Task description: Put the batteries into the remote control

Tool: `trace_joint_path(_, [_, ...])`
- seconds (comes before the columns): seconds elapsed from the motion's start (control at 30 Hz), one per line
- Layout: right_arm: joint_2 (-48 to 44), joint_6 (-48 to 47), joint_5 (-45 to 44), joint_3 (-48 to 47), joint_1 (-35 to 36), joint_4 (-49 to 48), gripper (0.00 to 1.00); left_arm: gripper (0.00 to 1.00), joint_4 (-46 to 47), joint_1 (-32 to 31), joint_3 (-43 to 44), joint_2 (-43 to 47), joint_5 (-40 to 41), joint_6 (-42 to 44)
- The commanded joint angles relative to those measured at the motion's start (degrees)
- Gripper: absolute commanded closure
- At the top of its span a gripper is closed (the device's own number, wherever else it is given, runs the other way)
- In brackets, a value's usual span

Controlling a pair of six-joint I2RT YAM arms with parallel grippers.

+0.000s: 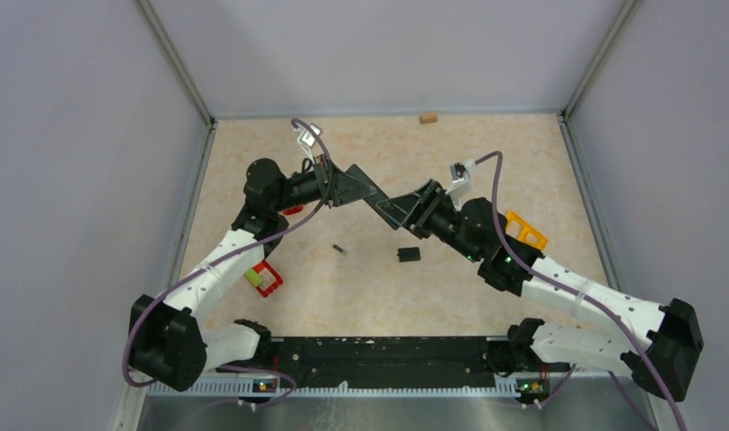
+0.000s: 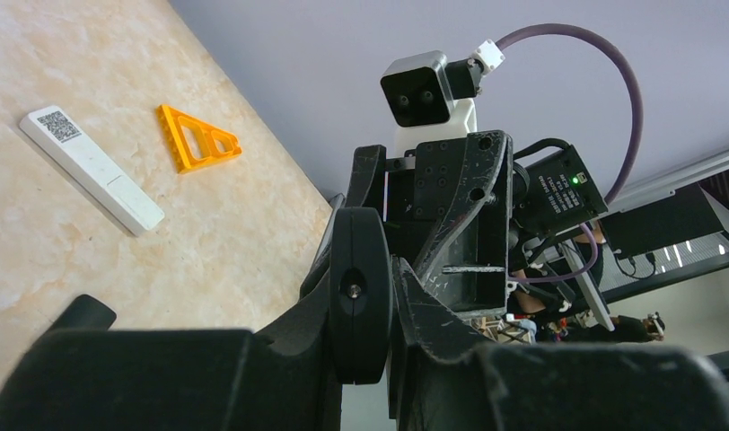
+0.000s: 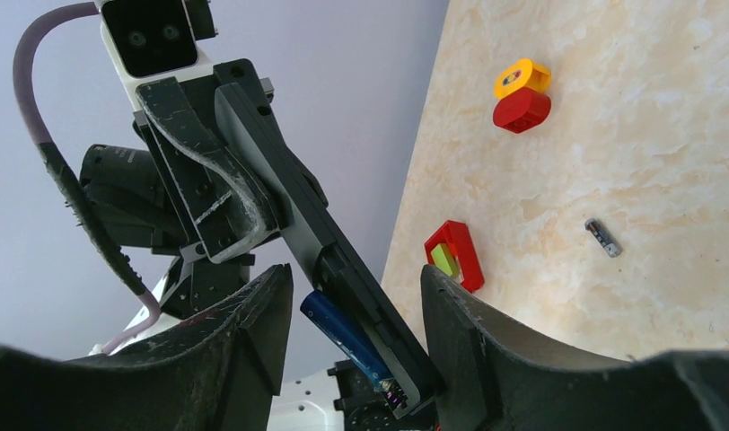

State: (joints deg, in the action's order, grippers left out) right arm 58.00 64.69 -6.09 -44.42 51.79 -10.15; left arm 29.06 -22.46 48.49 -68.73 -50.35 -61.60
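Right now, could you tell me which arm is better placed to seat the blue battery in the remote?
Probably right: the right claw straddles the blue cylindrical battery at the open end of the slim black remote control, while the left claw is shut on that remote, holding it off the table.

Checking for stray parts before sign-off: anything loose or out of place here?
Yes: one dark battery lies loose on the table, apart from the remote that the left claw holds up. The blue battery is at the remote; seating unclear.

A robotics lab cell: grey panel walls enclose a marbled tabletop behind a black mounting rail.
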Motion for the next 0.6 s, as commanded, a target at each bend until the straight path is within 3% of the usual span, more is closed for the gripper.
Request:
trace_joint_path(0.0, [0.0,0.5,0.7,-1.6,-0.7,-2.4,0.46,1.00,2.0,0.2,0.6,1.1,-0.4,0.8])
trace_joint_path(0.57, [-0.3,0.5,0.8,-1.1,-0.7,-1.8,0.55,1.00,1.8,0.2,1.0,1.1,0.6,-0.1])
